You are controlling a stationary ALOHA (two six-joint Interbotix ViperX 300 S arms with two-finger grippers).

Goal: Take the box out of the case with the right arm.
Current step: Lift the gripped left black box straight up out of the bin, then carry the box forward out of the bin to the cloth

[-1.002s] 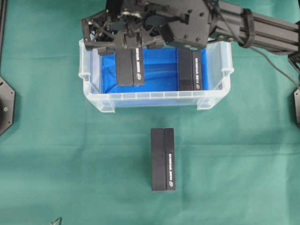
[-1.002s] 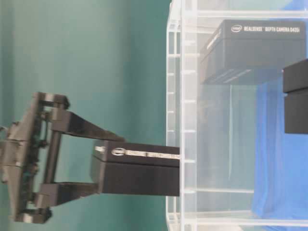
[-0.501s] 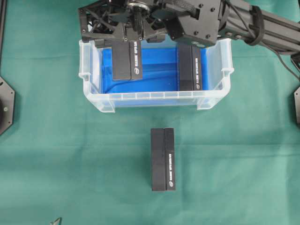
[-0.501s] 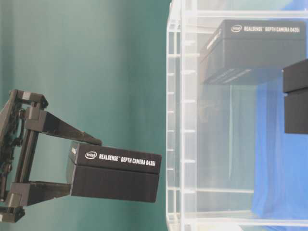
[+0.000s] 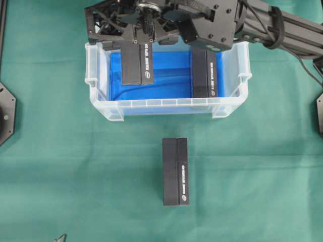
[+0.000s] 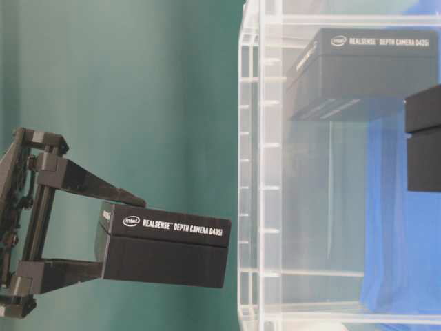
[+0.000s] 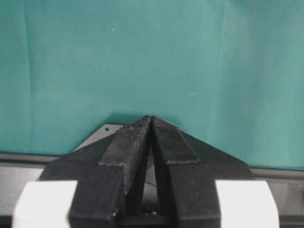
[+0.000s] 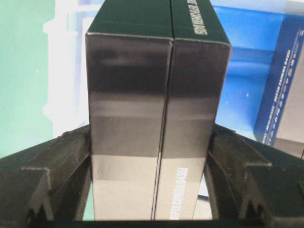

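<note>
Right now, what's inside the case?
One box stands on the blue sheet at the case's right. The right end effector holds another above the case's left side, hiding the far edge.

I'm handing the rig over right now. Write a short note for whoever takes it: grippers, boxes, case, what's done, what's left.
Right gripper: shut on a black box, held above the case, clear of its rim.
Left gripper: shut, holding nothing, over bare cloth.
Second box is inside the case at its right side; third box lies on the green cloth in front.
Done: box gripped and raised out.
Left: carry it away from the case, set it down, release.
</note>
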